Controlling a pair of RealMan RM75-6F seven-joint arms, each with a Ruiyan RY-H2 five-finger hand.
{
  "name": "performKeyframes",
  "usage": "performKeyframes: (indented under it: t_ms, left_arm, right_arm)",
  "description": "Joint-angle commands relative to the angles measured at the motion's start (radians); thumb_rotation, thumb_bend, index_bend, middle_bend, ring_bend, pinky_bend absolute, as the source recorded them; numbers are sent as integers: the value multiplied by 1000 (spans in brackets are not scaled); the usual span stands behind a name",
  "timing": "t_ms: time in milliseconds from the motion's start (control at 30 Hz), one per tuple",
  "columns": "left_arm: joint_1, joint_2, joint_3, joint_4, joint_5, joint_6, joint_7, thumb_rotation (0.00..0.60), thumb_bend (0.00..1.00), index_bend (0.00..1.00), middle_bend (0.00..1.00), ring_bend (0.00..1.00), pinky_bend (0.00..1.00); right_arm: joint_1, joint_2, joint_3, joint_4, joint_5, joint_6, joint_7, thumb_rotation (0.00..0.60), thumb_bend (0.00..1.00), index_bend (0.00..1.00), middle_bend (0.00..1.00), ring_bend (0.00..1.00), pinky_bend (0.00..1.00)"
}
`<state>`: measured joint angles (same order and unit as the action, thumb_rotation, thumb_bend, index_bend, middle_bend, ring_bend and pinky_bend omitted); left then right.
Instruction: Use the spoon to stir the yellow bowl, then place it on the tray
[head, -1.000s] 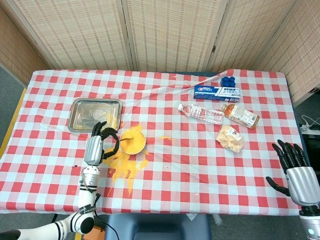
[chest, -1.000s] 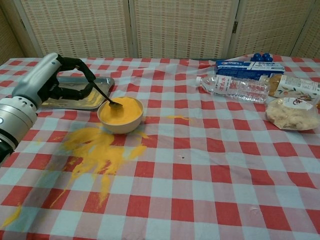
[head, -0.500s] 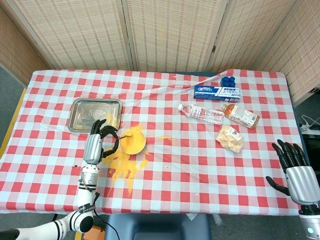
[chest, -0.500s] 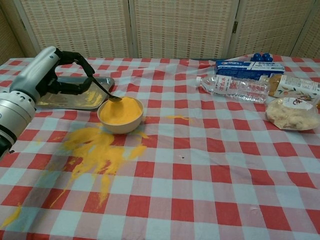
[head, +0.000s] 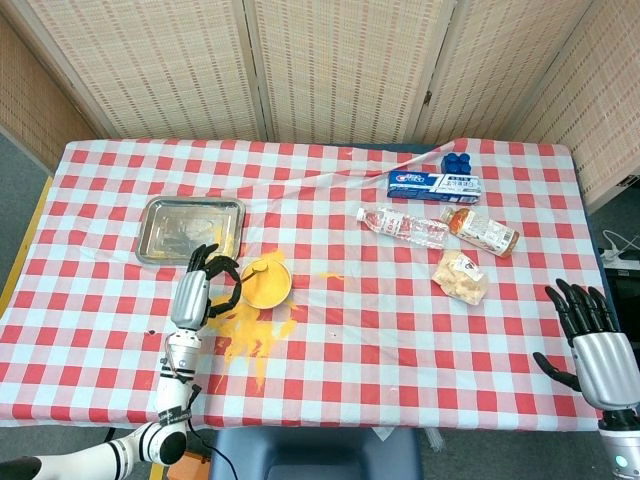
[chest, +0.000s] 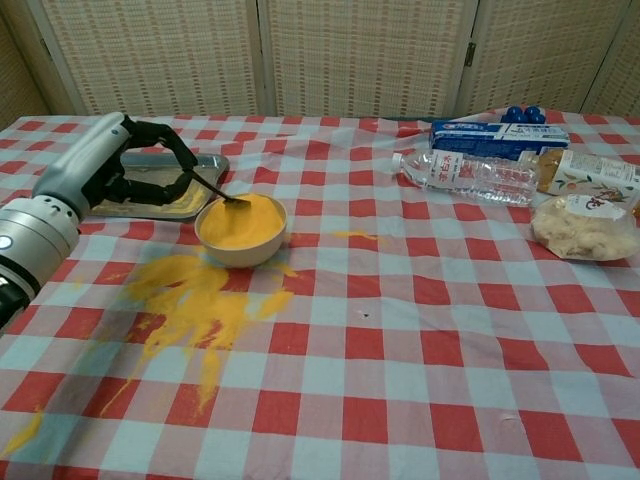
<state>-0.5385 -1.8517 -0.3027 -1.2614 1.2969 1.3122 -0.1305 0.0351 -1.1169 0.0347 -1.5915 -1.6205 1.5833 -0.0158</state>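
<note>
Left hand (chest: 120, 165): silver-grey with black fingers (chest: 165, 142) curled round the handle of a dark metal spoon (chest: 215, 190), holding it; the spoon slants down to the right, its bowl end at the far-left rim of the round yellow bowl (chest: 241, 228), touching the yellow powder inside.

Yellow bowl: on the red-and-white checked counter (chest: 420, 330), just near-right of the shallow rectangular steel tray (head: 190, 228).

Spilled yellow powder (chest: 190, 300): spread on the cloth near and left of the bowl.

Right hand (head: 590, 335): at the near right edge in the head view, fingers spread wide, holding nothing.

Far right of counter: blue-and-white box (chest: 497, 138), clear plastic water bottle (chest: 465, 175) lying flat, orange-capped drink bottle (head: 482, 230), clear bag of pale snacks (chest: 585, 225).
</note>
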Motion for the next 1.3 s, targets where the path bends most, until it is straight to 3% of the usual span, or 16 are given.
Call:
performKeyframes:
  t_ms: [33,300,467,1033,1300]
  left_arm:
    - [16,29,17,-58,-2,-5,14,600,734,869,381,97,38]
    - [39,88,31,-161,-40,-45,33,600,734,869,380,97,39]
    - [42,105,22,-196,-16,-19,28,600,734,870,381,98,38]
    - [-12,60,-16,-16,3,-13,25,600,737,870,383,98,38]
    - [-10,63,-6,-17,-7,-31,17,600,737,870,382,98,35]
  right_arm:
    - [-1,-1,-1,0,-5,3,2,600,108,0,0,0,0]
    - [0,6,-11,-4,-21,1,20,600,108,0,0,0,0]
    - [1,9,-14,-7,-22,-3,24,600,108,0,0,0,0]
    - [2,11,-11,-6,-16,-5,30,600,108,0,0,0,0]
    - [2,7,-6,0,-10,-2,30,600,108,0,0,0,0]
